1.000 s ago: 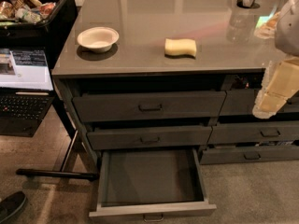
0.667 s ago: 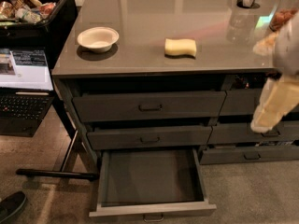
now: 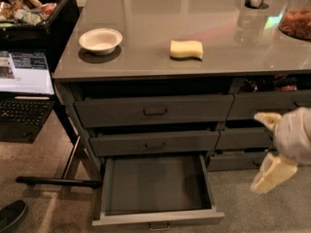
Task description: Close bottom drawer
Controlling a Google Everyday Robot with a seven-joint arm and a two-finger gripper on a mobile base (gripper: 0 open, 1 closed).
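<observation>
Drawer (image 3: 155,186) looks empty, light and rigid; I'd push its front panel (image 3: 158,218) midway, my pincer (image 3: 266,147) open, empty, off right.

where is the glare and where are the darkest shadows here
Camera view: bright reflections and a pinkish streak sit on the glossy countertop, right of the sponge; the bowl casts a soft shadow at its base; the gaps above the upper drawers are darkest; the open bottom drawer is dim inside; the pale claw hangs at the right edge.
</observation>
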